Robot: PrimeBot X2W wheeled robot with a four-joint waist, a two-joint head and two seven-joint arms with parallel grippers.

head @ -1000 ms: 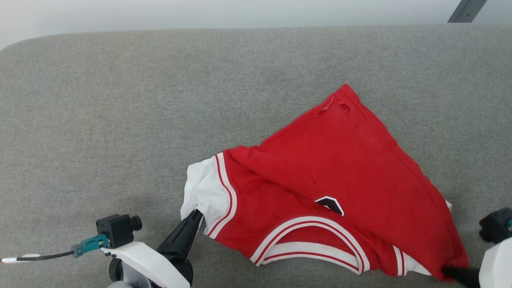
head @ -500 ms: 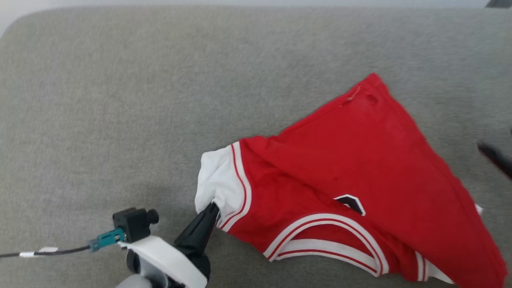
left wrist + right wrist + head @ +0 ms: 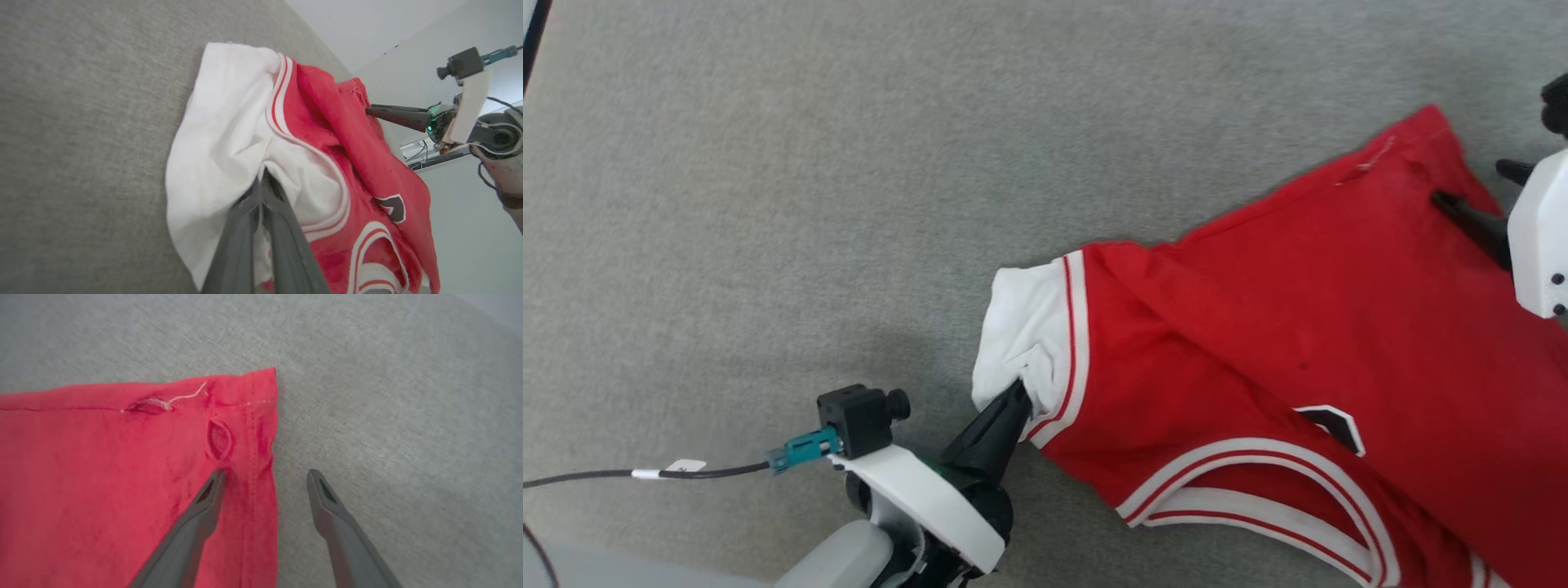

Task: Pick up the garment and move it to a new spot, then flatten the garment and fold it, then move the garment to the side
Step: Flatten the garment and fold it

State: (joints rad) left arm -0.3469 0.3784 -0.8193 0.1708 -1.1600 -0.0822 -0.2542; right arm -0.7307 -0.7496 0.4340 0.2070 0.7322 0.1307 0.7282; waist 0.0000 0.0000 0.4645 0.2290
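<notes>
- Grey fabric surface (image 3: 768, 163); garment (image 3: 1258, 327) lies lower right of head view, long axis running twd upper right.
- L gripper (image 3: 1015, 394) clamped on white sleeve (image 3: 212, 134), lower ctr.
- R gripper (image 3: 266, 473) wide, straddling hem corner (image 3: 261, 388); R arm nearer.

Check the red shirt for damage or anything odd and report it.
The garment is damaged near its hem corner: a small oval hole beside the hem stitching, and a split in the edge seam trailing a loose white thread. It also lies folded over itself, not flat.
</notes>
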